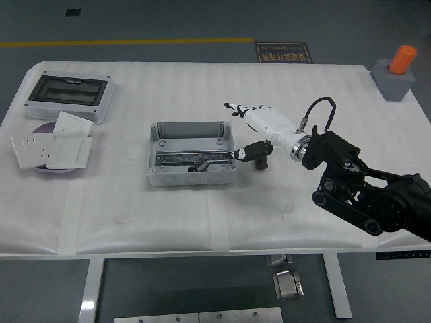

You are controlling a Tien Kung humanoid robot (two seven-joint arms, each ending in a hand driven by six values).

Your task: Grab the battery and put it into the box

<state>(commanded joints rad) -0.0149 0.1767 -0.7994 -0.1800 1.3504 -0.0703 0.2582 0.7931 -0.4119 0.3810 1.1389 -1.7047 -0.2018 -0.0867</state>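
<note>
White table [135, 222] with a padded, creased cover and pale metal legs, grey-blue floor [168, 20] beyond its far edge, yellow line [121, 44] painted across that floor, dark printed floor sign [283, 52] near the far edge, small dark square [73, 12] top left, even overhead light.

A battery [200, 165] lies in the box [191, 154]; another battery [262, 161] right of it

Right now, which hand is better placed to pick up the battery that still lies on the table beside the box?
The right hand. It hovers open just right of the box, almost over the battery on the table. The left arm is not in view at all.
</note>
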